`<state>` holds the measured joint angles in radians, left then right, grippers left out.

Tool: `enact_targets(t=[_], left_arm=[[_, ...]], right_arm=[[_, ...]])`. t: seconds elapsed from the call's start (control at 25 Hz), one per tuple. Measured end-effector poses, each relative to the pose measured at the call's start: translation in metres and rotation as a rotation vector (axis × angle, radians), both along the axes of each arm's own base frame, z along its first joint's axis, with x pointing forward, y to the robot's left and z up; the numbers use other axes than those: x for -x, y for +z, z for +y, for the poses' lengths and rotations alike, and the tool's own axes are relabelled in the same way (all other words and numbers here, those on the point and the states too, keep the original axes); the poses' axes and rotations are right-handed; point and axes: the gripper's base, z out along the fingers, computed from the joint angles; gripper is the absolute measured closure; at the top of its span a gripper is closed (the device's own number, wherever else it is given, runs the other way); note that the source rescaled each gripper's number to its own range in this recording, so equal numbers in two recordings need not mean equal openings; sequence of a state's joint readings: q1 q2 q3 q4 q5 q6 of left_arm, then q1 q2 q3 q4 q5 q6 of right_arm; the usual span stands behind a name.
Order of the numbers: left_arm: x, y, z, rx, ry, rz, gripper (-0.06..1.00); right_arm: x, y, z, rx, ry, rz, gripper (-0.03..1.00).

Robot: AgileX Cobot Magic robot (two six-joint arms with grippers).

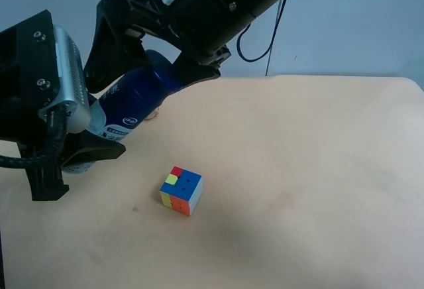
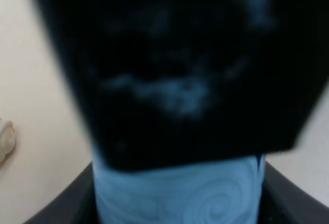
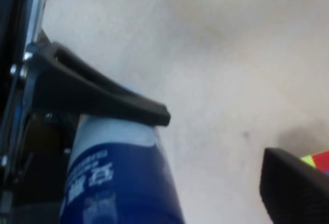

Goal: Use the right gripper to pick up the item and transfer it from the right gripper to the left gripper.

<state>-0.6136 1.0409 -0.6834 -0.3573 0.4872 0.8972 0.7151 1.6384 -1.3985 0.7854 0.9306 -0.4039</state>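
Observation:
The item, a slim bottle [image 1: 136, 97] with a navy cap and a blue-and-white label, hangs tilted above the table between both arms. The left gripper [image 1: 99, 136], on the arm with the ribbed silver cylinder, is shut on its pale base end. In the left wrist view the bottle [image 2: 180, 193] sits between dark fingers [image 2: 61, 208]. The right gripper [image 1: 156, 60] straddles the cap end with its jaws apart. In the right wrist view its finger [image 3: 293, 188] stands clear of the bottle [image 3: 118, 183], and a left finger [image 3: 103, 100] crosses the base.
A multicoloured puzzle cube [image 1: 181, 190] stands on the tan table [image 1: 311, 170] in front of the arms; its corner shows in the right wrist view [image 3: 318, 160]. A tan wooden piece [image 1: 154, 113] lies on the table behind the bottle, also in the left wrist view [image 2: 5, 139].

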Motion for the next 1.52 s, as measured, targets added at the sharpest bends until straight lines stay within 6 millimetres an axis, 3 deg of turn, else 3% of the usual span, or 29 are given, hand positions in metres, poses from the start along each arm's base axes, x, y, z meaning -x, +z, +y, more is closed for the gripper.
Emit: enact_targets(t=[0.24,0.56,0.92,1.12,1.28,1.52], left_arm=[[0.000,0.000,0.000,0.000,0.000,0.000,0.89],[0.000,0.000,0.000,0.000,0.000,0.000,0.89],[0.000,0.000,0.000,0.000,0.000,0.000,0.89],[0.000,0.000,0.000,0.000,0.000,0.000,0.89],[0.000,0.000,0.000,0.000,0.000,0.000,0.89],[0.000,0.000,0.000,0.000,0.000,0.000,0.89]], right_arm=[[0.015,0.019,-0.016,0.049,0.019,-0.020,-0.03],[0.049,0.057,-0.057,0.151,0.003,-0.078,-0.03],[0.095,0.111,-0.127,0.203,-0.188,-0.318,-0.03],[0.139,0.139,-0.178,0.137,-0.296,-0.497,-0.03],[0.172,0.116,-0.213,0.153,-0.326,-0.552,-0.03],[0.198,0.038,-0.240,0.261,-0.314,-0.509,-0.03]])
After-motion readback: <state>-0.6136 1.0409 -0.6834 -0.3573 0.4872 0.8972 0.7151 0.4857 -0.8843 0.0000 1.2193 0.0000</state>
